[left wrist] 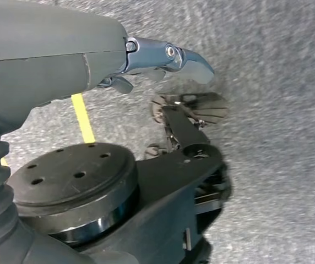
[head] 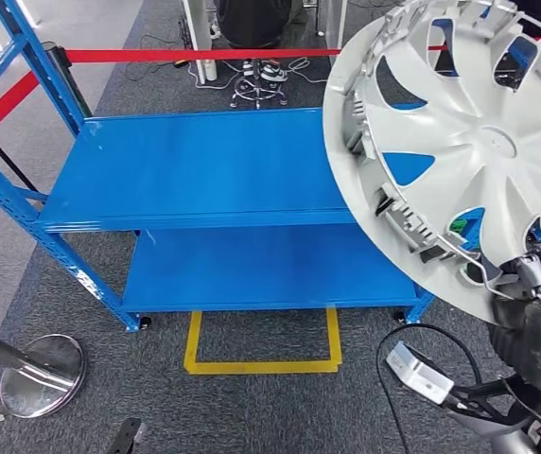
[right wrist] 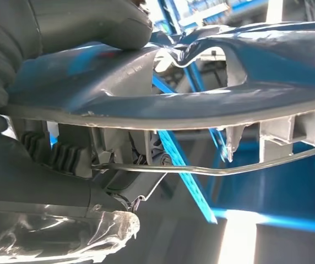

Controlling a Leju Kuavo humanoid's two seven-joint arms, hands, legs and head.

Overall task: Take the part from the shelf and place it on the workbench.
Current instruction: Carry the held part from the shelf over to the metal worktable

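Right hand (head: 539,284) grips the rim of the silver wheel cover (head: 467,142), holding it tilted clear of the blue shelf (head: 203,170), presumably for carrying to the bench. Left hand (left wrist: 164,58) hangs free, fingers apart.

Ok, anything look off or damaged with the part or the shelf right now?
Nothing stands out. The right hand grips the silver wheel cover by its rim, tilted but with no damage visible. Both blue shelf levels are bare. The left hand holds nothing.
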